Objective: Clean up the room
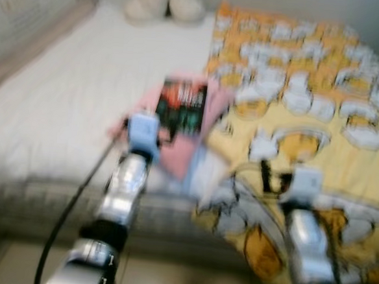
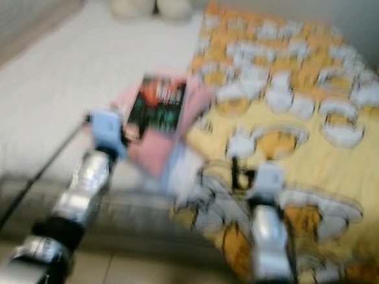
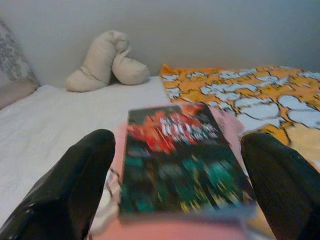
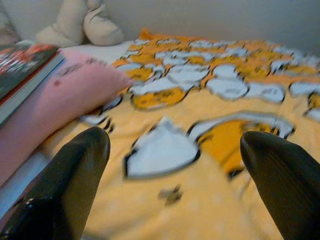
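Book [image 3: 180,160] on pink pillow [image 4: 65,95], ahead of spread left claw [image 3: 180,200] fingers.

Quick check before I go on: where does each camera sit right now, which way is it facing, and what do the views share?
Left eye and right eye views: on the head, looking forward and down at the white-sheeted bed; both silver arms show.
Left wrist view: on the left wrist, facing the dark red-and-green book on the pink cushion; the open left gripper frames it.
Right wrist view: on the right wrist, facing the yellow-orange cartoon blanket; open right gripper.
Shared: book, blanket, cream plush toy.
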{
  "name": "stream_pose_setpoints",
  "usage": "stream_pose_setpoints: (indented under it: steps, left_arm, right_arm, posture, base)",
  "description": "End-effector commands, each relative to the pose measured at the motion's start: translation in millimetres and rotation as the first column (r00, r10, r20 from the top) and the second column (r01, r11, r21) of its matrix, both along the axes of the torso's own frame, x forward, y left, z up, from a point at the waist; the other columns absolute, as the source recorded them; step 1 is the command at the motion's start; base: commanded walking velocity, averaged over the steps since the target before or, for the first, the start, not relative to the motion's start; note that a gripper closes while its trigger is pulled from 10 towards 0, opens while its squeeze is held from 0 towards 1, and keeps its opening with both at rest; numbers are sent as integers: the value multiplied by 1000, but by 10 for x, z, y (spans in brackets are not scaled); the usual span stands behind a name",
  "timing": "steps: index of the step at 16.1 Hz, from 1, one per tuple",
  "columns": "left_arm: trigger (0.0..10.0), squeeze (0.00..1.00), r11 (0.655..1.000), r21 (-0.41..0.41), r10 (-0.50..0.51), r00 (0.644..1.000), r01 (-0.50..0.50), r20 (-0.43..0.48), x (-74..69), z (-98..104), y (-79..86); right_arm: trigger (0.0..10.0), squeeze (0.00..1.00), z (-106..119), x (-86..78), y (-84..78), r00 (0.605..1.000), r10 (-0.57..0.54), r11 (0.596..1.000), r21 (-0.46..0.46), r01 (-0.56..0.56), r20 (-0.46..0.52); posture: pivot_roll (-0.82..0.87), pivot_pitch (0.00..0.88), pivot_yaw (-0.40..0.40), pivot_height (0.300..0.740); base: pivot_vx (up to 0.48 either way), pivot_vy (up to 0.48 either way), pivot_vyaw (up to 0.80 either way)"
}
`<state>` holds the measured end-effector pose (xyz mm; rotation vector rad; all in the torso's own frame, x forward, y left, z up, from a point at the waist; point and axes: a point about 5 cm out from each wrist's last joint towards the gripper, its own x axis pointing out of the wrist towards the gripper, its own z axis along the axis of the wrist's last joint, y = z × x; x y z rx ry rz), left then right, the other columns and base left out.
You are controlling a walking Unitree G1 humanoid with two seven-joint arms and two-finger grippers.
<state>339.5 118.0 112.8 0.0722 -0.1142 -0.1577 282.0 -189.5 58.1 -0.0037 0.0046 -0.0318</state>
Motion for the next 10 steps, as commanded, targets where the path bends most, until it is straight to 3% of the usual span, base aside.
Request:
stream_pose_setpoints:
  steps: [1, 6, 7, 8, 9, 10]
  left_arm:
    - [10000, 0, 999, 14, 45, 999, -45, 8, 44, 40, 128]
    - [10000, 0, 998, 29, 48, 999, -49, 8, 116, 92, 118]
    - [10000, 0, 988, 127, 93, 995, -89, -25, 178, 74, 152]
    - [10000, 0, 981, 165, 109, 993, -100, -45, 227, 79, 194]
    - [10000, 0, 978, 171, 131, 989, -118, -66, 301, 124, 276]
    - [10000, 0, 985, 114, 141, 982, -128, -123, 397, 195, 363]
  right_arm:
    - [10000, 0, 57, 52, 117, 999, 38, 999, 15, -38, 22]
    - [10000, 0, 56, 48, 126, 999, 51, 998, 19, -51, 20]
    - [10000, 0, 55, 42, 112, 999, 49, 999, 20, -50, 18]
    - [10000, 0, 45, 29, 104, 999, 51, 998, 25, -51, 9]
    - [10000, 0, 24, 1, 92, 999, 52, 998, 42, -52, -7]
    - [10000, 0, 8, -38, 73, 998, 54, 998, 45, -54, -17]
  posture:
    - [-52, 0, 22, 740]
    - [-44, 0, 15, 740]
    - [-46, 0, 17, 740]
    - [-46, 0, 17, 740]
    - [-56, 0, 19, 740]
    - [-59, 0, 15, 740]
  base:
    - [480, 0, 0]
    - [480, 0, 0]
    - [0, 0, 0]
    - [0, 0, 0]
    - [0, 0, 0]
    - [0, 0, 0]
